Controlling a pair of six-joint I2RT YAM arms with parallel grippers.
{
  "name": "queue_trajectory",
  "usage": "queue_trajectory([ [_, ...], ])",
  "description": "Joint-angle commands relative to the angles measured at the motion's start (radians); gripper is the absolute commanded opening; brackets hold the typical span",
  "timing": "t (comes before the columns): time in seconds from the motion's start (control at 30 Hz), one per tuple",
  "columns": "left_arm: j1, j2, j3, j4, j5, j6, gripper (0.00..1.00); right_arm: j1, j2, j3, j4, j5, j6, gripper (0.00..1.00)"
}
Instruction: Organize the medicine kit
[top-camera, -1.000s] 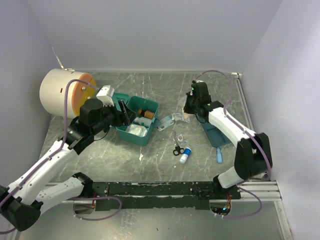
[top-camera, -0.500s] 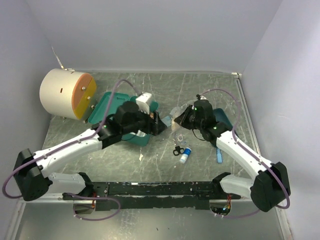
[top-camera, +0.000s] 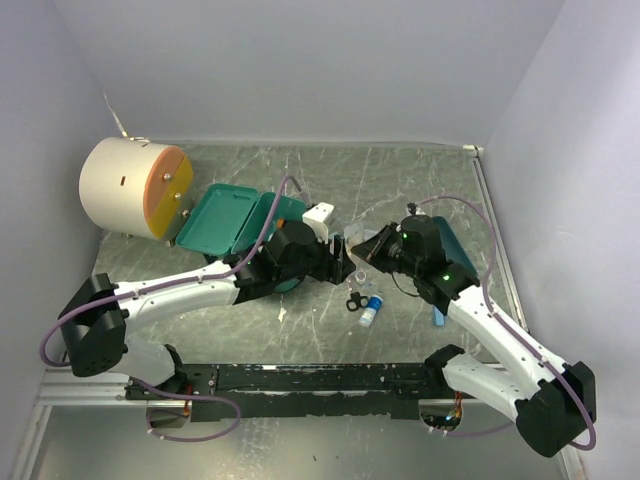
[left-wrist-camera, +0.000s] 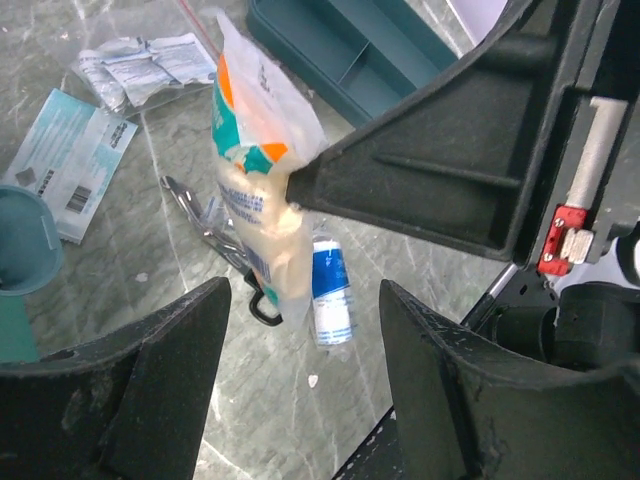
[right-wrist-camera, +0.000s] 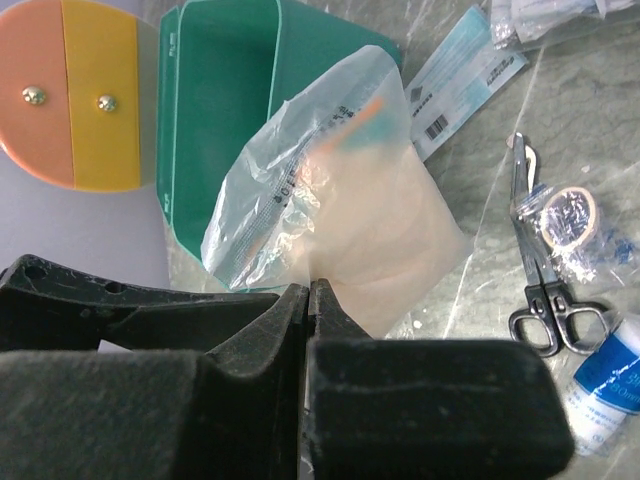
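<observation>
Both arms have swung inward since 1 second ago. Our right hand (right-wrist-camera: 310, 300) pinches a crinkly clear pouch (right-wrist-camera: 370, 220) hanging over the marbled desk (top-camera: 400, 180). Our left hand (left-wrist-camera: 300, 300) stands spread before it. Behind, the rounded teal plastic medicine kit (top-camera: 222, 218) lies open, with steel scissors (right-wrist-camera: 545, 300) and 1 bottle (right-wrist-camera: 605, 385) nearby.

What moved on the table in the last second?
The left gripper, open, swung from the medicine kit rightward to the middle. The right gripper, shut on a clear bag, rose and edged left to meet it. The kit, cream cylinder, scissors and bottle stayed put.
</observation>
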Motion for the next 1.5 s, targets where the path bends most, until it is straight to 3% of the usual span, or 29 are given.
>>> queue_trajectory([
  [0.0, -0.013, -0.012, -0.014, 0.106, -0.048, -0.045, 0.69, 0.004, -0.037, 0.016, -0.05, -0.04, 0.044, 0.0],
  [0.13, -0.017, -0.009, -0.013, 0.13, -0.05, -0.032, 0.61, 0.004, -0.047, 0.011, -0.066, -0.03, 0.07, 0.0],
  [0.5, -0.021, 0.034, -0.002, 0.104, -0.06, 0.019, 0.62, 0.004, -0.031, 0.035, -0.042, -0.031, 0.107, 0.0],
  [0.83, -0.021, 0.096, 0.009, 0.185, -0.088, 0.057, 0.48, 0.004, -0.004, 0.042, -0.035, -0.1, 0.115, 0.0],
  [1.03, -0.021, 0.084, -0.005, 0.175, -0.13, 0.077, 0.28, 0.004, -0.019, 0.024, 0.017, -0.107, 0.121, 0.0],
  [1.07, -0.021, 0.08, -0.003, 0.162, -0.135, 0.085, 0.25, 0.003, -0.015, 0.025, 0.02, -0.112, 0.107, 0.07],
  [1.17, -0.015, 0.058, 0.025, 0.098, -0.124, 0.12, 0.18, 0.0, -0.002, 0.07, -0.02, -0.107, 0.053, 0.42],
  [1.23, 0.008, 0.038, 0.043, 0.044, -0.075, 0.14, 0.16, 0.0, -0.001, 0.108, -0.046, -0.082, 0.01, 0.53],
  [1.47, 0.134, -0.072, 0.117, -0.255, 0.092, 0.212, 0.15, 0.0, -0.062, 0.189, -0.089, 0.057, -0.103, 0.6],
])
